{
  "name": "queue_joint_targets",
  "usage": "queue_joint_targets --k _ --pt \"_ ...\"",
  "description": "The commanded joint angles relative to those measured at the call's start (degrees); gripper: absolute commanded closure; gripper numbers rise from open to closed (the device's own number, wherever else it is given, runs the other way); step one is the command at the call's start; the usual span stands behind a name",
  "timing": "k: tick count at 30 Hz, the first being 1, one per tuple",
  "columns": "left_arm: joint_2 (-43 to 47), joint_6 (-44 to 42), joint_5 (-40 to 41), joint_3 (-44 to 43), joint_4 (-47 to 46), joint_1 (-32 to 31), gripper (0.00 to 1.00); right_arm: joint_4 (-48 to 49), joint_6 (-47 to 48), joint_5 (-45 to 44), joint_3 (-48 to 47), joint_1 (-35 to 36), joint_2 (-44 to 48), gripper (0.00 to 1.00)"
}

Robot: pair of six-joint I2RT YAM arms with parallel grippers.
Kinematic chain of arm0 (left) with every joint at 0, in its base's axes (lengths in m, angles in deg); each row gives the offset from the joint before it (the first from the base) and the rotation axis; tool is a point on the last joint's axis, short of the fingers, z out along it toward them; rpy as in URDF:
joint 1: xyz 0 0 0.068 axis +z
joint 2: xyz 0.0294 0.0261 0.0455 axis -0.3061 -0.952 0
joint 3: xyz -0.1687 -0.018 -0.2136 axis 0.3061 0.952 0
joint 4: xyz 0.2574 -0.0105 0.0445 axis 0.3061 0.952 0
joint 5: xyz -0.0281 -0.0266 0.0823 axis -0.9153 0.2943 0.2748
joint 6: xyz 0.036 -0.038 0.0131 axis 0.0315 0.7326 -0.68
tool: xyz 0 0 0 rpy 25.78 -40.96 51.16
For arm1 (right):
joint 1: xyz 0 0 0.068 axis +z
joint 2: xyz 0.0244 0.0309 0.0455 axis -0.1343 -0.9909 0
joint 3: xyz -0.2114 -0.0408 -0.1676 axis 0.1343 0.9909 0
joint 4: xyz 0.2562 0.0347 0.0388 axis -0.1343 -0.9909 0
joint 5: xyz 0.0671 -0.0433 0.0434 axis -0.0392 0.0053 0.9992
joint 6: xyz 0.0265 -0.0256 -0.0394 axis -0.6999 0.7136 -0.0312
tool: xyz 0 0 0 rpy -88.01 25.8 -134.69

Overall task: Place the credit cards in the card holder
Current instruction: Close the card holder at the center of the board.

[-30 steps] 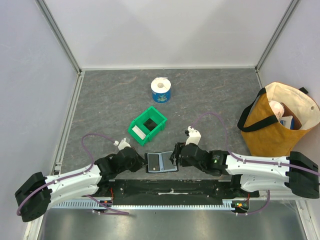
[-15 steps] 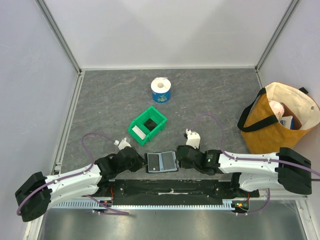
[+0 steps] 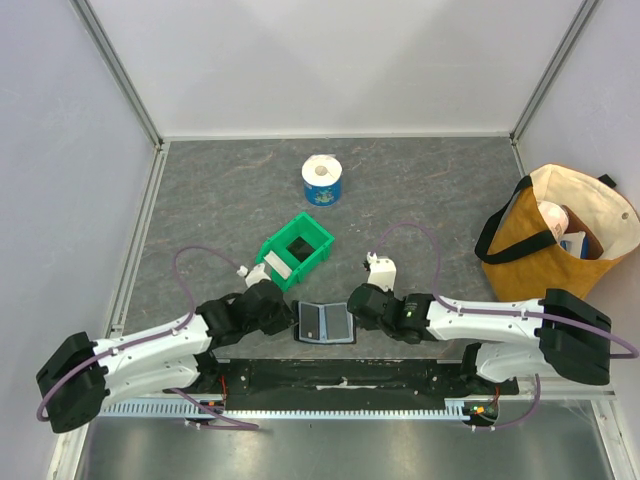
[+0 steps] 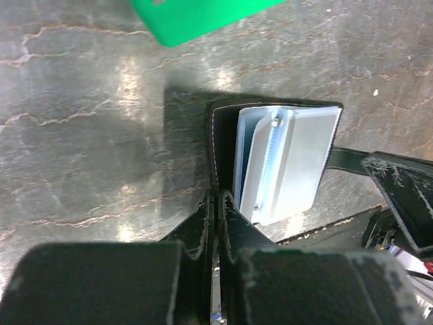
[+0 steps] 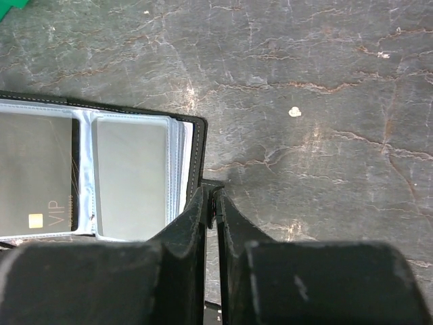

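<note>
The black card holder (image 3: 325, 322) lies open on the grey table near the front edge, its clear bluish pockets (image 4: 291, 162) facing up. One pocket holds a card printed "VIP" (image 5: 34, 179). My left gripper (image 4: 216, 200) is shut on the holder's left cover edge (image 4: 214, 142). My right gripper (image 5: 215, 193) is shut on the small snap tab (image 5: 215, 184) at the holder's right edge. A white credit card (image 3: 278, 265) lies in the green bin (image 3: 312, 232) behind the holder. The bin's other half looks dark; I cannot tell whether a card is there.
A paper roll in a blue wrapper (image 3: 322, 180) stands at the back. A tan tote bag (image 3: 555, 245) with things in it sits at the right. A black strip (image 3: 340, 378) runs along the near edge between the arm bases.
My right gripper has gone from open to shut on the snap tab and moved down a little. The left wrist has shifted slightly up and right, still holding the cover.
</note>
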State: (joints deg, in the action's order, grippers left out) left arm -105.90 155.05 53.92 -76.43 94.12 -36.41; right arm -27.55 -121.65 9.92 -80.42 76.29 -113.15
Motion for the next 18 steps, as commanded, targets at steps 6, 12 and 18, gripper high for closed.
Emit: queue_joint_targets --k 6,12,18 --pt "-7.08 -8.73 -3.21 -11.77 1.99 -0.17 0.98 1.74 -1.14 -0.4 2.98 -0.72 2.56 0.97" --pt "-15.35 -11.64 -6.81 -17.13 0.32 -1.04 0.91 4.56 -3.6 -0.66 7.2 -0.81 5.9 0.98" --pt "-21.94 -12.26 -12.44 -19.34 -7.13 -3.15 0.75 6.58 -5.97 -0.93 10.98 -0.99 9.68 0.98"
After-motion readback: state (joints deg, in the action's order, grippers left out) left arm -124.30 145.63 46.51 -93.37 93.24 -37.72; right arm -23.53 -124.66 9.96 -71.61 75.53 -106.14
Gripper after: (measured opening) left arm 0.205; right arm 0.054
